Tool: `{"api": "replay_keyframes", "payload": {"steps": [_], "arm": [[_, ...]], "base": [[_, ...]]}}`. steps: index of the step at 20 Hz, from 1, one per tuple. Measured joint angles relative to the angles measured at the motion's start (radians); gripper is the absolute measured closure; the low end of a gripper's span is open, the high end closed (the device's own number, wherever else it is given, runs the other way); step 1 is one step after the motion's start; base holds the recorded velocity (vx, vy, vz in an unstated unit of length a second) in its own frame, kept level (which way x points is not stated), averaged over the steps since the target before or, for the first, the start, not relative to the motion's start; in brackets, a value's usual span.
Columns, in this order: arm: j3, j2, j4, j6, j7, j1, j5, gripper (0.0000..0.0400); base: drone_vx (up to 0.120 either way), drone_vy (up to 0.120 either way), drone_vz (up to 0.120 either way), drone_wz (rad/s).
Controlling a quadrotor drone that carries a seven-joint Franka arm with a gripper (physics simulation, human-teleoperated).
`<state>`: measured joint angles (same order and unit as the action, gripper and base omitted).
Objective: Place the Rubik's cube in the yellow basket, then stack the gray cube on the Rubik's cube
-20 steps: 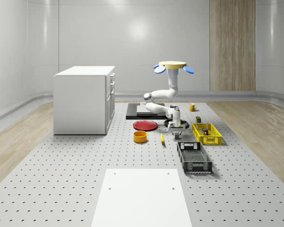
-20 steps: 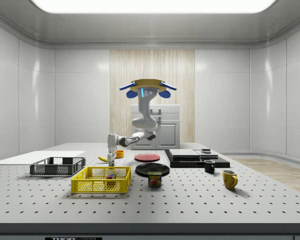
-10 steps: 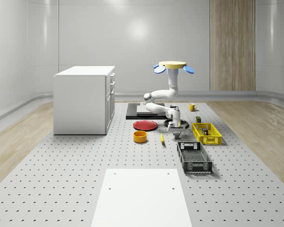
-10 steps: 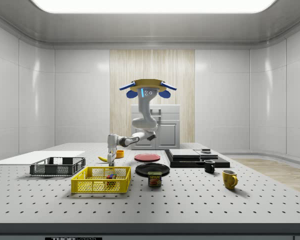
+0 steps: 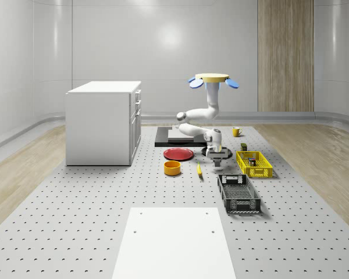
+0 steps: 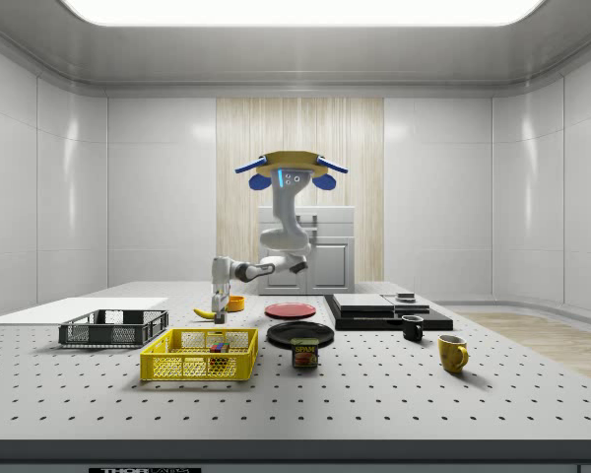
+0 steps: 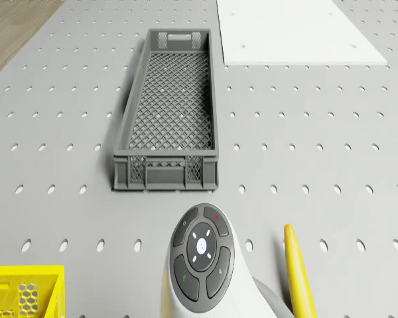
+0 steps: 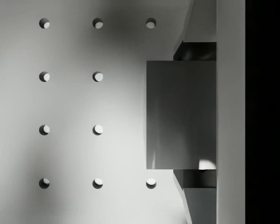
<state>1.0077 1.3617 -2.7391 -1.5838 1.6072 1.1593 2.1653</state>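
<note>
The gripper [image 8: 182, 114] hangs straight down off the bent arm [image 5: 198, 119], and in the wrist view a fingertip [image 8: 195, 50] shows at each end of the gray cube [image 8: 181, 114], pressed against opposite faces, so the claw is closed on the gray cube. Below it lies the bare perforated table [image 8: 70, 102]. The squared, centred hold looks chosen so the block can be set down flat on another block later. In the whole-scene view the gripper [image 5: 217, 156] sits just left of the yellow basket [image 5: 254, 164], and in the side view it hangs on the far side of that basket. The Rubik's cube [image 6: 218, 346] is already inside the basket, toward its middle, which fits the first half of the task being done. The drone [image 5: 214, 80] hovers above the table's far part, over the dark tray and black plate, with the arm reaching down toward the near side. Close by are a banana [image 7: 297, 271] and the gray crate [image 7: 169, 112]. Against a second ago, the drone and wrist stand a little higher in both outside views and the elbow is raised, so the gray cube has been lifted off the table.
</note>
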Motion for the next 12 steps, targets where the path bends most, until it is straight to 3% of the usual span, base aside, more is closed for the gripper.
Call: {"api": "replay_keyframes", "payload": {"steps": [2,10,12], "arm": [[0.012,0.001,-0.007,0.007,0.001,-0.002,-0.011,0.0150],[0.032,0.003,-0.018,0.017,0.004,-0.005,-0.031,0.0150],[0.034,0.004,-0.019,0.018,0.004,-0.004,-0.033,0.0150]], "base": [[-0.040,0.040,0.120,0.000],[-0.120,0.120,0.120,0.000],[-0.120,0.120,0.040,0.000]]}}
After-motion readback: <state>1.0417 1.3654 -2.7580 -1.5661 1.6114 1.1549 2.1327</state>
